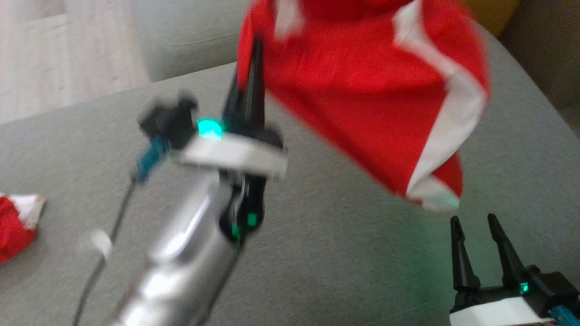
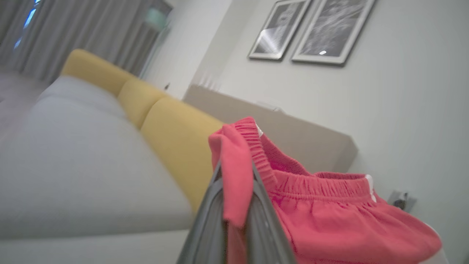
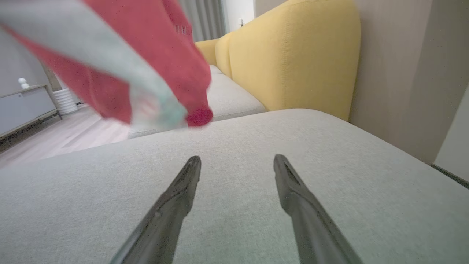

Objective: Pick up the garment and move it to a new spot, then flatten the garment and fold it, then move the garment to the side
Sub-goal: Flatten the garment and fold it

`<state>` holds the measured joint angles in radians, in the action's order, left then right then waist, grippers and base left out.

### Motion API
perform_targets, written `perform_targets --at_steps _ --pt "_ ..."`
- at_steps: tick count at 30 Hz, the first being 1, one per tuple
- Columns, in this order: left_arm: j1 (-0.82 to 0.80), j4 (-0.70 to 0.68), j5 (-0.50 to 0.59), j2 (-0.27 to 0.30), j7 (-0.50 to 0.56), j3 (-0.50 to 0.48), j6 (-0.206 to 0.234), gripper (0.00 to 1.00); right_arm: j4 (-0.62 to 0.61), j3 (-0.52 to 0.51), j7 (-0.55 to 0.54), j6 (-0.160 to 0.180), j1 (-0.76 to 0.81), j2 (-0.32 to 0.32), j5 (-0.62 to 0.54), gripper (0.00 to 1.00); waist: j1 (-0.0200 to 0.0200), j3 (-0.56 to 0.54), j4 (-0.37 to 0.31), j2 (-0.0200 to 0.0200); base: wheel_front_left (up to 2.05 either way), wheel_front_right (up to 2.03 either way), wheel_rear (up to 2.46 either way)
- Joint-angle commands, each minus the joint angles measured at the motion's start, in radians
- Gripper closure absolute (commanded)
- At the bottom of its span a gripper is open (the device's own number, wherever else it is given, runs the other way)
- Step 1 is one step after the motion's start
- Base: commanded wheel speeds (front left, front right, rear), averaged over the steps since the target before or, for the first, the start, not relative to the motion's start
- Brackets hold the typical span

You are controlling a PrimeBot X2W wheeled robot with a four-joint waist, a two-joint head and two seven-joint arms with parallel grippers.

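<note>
We find the left pincer (image 1: 256,50) raised and clamped on the garment (image 1: 362,90). In the left wrist view its fingers (image 2: 263,220) pinch a red fold beside the elastic waistband. From that grip the garment, red with white stripes, hangs to the pincer's right. It appears lifted off the grey sofa seat (image 1: 317,253). Motion blur hides the finer detail.

The right pincer (image 1: 473,222) sits low over the seat with its fingers apart and nothing between them. The garment's lowest white-edged corner hangs above and just ahead of it, towards its left, and does not touch it.

Further out, a red-and-white cloth (image 1: 13,226) lies on the seat, well to the left of the left arm. A yellow backrest (image 3: 293,55) stands beyond the right pincer.
</note>
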<state>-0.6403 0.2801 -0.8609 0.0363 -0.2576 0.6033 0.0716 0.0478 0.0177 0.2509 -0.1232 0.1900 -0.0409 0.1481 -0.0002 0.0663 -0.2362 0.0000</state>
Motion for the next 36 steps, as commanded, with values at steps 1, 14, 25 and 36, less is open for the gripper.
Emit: perform_targets --at_steps 1,14,25,36 --pt "0.047 0.007 -0.016 0.014 -0.004 -0.024 -0.002 1.00 -0.036 0.017 0.011 -0.008 -0.026 -0.009 -0.008 0.00 0.0002 0.010 0.057 0.0000 0.00 0.00 0.00" --pt "0.424 0.162 -0.018 0.014 -0.004 -0.050 -0.059 1.00 -0.044 -0.001 0.011 -0.008 -0.009 -0.009 -0.008 0.00 0.0002 0.017 0.211 0.0000 0.00 0.00 0.00" --pt "0.471 0.132 0.216 0.026 -0.004 0.013 0.017 0.00 -0.031 0.008 0.011 -0.008 0.025 -0.009 -0.003 0.00 0.0002 -0.068 0.311 0.0000 0.00 0.00 0.00" --pt "0.159 0.162 0.409 0.036 0.240 0.165 0.020 0.00 -0.033 0.020 0.011 -0.008 0.001 -0.009 -0.024 0.00 0.0002 -0.019 0.223 0.0000 0.00 0.00 0.00"
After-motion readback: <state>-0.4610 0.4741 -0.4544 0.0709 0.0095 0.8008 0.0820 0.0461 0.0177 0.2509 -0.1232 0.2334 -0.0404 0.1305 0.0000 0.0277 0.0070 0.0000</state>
